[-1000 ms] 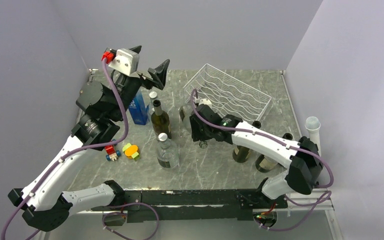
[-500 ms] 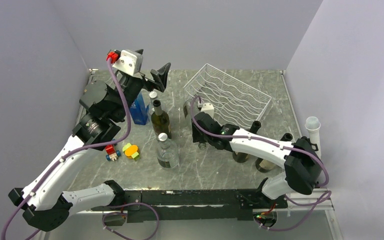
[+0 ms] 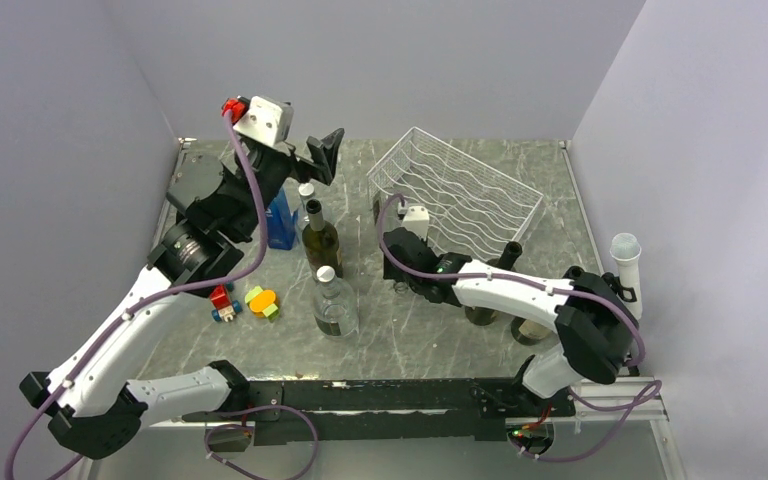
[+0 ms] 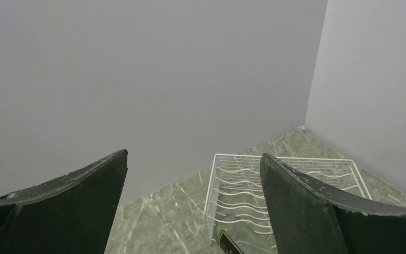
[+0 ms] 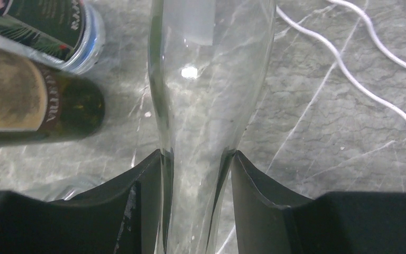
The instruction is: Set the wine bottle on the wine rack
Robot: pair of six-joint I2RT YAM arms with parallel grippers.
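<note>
Right gripper (image 5: 196,156) lower now, tight around clear wine bottle (image 5: 206,79) (plain only from its wrist; tipped over); left gripper (image 4: 193,153) wide.

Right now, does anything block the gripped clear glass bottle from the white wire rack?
Nothing visible. Only bare marble tabletop lies between the clear glass bottle, clamped in the right gripper, and the white wire rack.

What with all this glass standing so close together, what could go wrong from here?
The right gripper pinches the clear bottle only at its narrow neck; smooth glass may slip or swing. The dark bottle stands close beside it and could get knocked. The raised wire rim of the wine rack might catch the bottle.
</note>
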